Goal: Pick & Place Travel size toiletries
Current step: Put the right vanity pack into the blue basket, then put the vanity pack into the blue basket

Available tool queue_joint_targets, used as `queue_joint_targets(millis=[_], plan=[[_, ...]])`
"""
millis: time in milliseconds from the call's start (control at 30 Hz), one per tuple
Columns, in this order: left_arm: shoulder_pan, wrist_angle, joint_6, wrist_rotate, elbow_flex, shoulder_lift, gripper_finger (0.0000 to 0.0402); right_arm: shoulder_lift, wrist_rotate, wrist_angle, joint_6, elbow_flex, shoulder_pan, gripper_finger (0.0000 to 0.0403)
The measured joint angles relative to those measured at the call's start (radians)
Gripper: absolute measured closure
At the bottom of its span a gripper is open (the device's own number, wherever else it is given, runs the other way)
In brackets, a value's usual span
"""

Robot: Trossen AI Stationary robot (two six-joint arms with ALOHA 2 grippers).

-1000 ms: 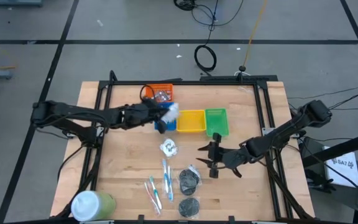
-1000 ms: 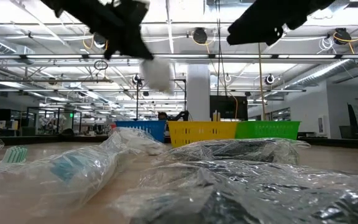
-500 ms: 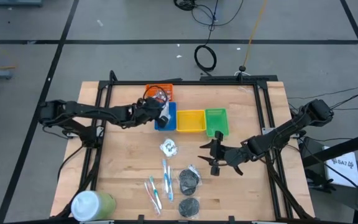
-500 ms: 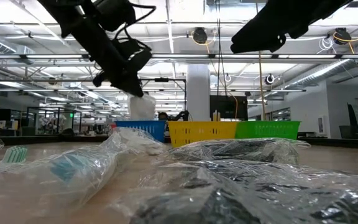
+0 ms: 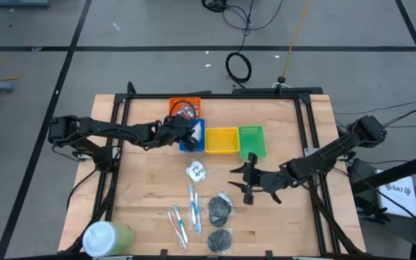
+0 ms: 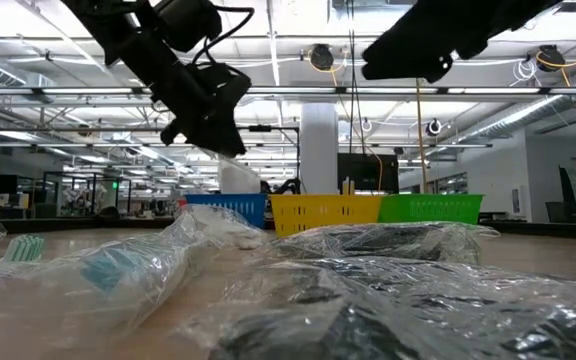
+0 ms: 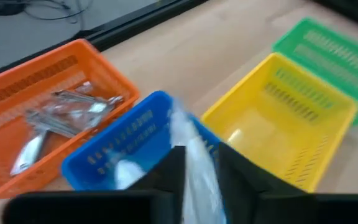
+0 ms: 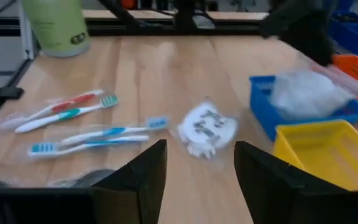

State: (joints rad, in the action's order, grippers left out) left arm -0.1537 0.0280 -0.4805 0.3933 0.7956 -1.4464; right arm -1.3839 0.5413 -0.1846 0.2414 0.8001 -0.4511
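My left gripper [image 5: 191, 133] hangs over the blue tray [image 5: 193, 143], opening on a white wrinkly packet [image 7: 194, 165] that reaches down into that tray [image 6: 236, 178]. My right gripper [image 5: 243, 184] hovers open above the table, right of the loose toiletries, and touches nothing. On the wood lie another white packet [image 5: 196, 171], several bagged toothbrushes [image 5: 186, 214] and two bagged dark discs [image 5: 220, 207]. Silvery sticks [image 7: 67, 109] lie in the orange tray [image 5: 185, 108]. My left gripper is opening around the upper end of the white packet [image 7: 188, 134] between its two fingers, coming from above and slanting toward the table's right. The packet hangs below the fingers, with its lower end down inside the blue tray [image 7: 126, 146]; whether it rests on the tray floor is hidden.
Yellow tray [image 5: 222, 140] and green tray [image 5: 250, 141] stand in a row right of the blue one. A large green cylinder with a white cap [image 5: 108, 237] lies at the near left corner. Bare wood stretches left of the toiletries and right of my right gripper.
My left gripper has come down over the blue tray with the white packet. The packet, high above the tray rim a second ago, now hangs into the tray. My right arm has kept still.
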Motion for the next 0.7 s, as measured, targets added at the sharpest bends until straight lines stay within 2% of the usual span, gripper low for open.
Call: queue_joint_targets(millis=[67, 167, 300, 400, 467, 700], plan=[[-0.005, -0.028, 0.003, -0.030, 0.000, 0.001, 0.0271, -0.040, -0.023, -0.086, -0.056, -0.005, 0.001, 0.0221], [-0.010, -0.048, 0.011, -0.084, 0.000, 0.001, 0.0205, -0.149, -0.087, -0.319, -0.147, -0.013, 0.014, 0.0209], [-0.012, -0.085, 0.077, -0.185, 0.000, 0.048, 0.0134, -0.286, -0.176, -0.523, -0.175, -0.008, 0.055, 0.0195], [-0.001, -0.078, 0.070, -0.253, 0.002, 0.116, 0.0101, -0.361, -0.176, -0.473, -0.167, 0.029, 0.110, 0.0185], [0.015, -0.081, 0.059, -0.262, 0.002, 0.158, 0.0086, -0.421, -0.179, -0.418, -0.191, 0.093, 0.148, 0.0177], [0.081, -0.004, 0.091, -0.193, 0.002, 0.262, 0.0071, -0.594, -0.192, -0.082, -0.217, 0.360, 0.240, 0.0136]])
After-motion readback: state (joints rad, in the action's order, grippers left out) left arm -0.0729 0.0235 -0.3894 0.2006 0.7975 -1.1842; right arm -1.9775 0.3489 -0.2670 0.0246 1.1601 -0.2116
